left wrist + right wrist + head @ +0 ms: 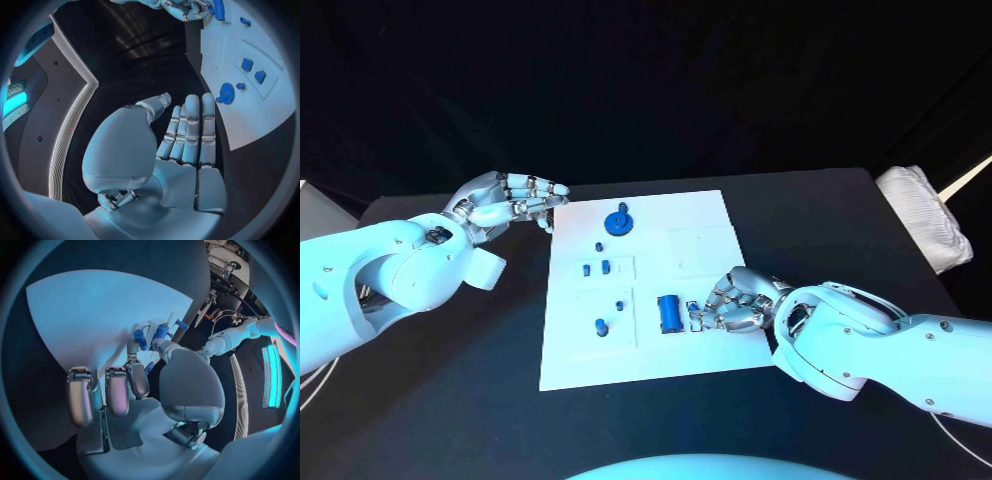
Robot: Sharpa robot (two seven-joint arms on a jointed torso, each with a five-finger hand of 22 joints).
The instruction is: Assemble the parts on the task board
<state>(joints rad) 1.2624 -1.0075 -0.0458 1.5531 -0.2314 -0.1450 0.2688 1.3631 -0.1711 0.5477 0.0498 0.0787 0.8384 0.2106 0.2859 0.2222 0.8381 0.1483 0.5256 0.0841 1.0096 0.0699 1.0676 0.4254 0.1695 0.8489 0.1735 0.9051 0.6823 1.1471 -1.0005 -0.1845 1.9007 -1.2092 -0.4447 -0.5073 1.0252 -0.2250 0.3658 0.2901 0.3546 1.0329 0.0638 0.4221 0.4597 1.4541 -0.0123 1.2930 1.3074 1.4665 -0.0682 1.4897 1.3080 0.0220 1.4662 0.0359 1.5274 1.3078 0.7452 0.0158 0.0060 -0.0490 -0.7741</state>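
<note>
Board: white task board (689,215) lies mid bench (848,215), long edge running away from the robot.
Parts: round blue part (617,221) at far end; two small blue parts (596,268) in the mid recess; small blue peg (600,326) nearer; long blue block (669,314) at near-right, just beside the R fingers.
R hand: right hand (736,302) sits over the board's near-right area, fingers curled down. Wrist view shows fingertips (139,347) at a small blue piece (140,340), prob pinched, but can't tell for sure it's clamped.
L hand: left hand (509,200) off the board's far-left corner, above bench, fingers straight and close together, holding nothing.
Risk 1: weak pinch, so piece may slip or twist and land outside its slot.
Risk 2: curled R fingers are v. close to the long block; any sideways shift could nudge it.
Risk 3: board isn't braced by L hand; a downward push w/ slight angle could slide the board.
Risk 4: piece is hidden under R fingers in head view, so misalignment is hard to catch.
</note>
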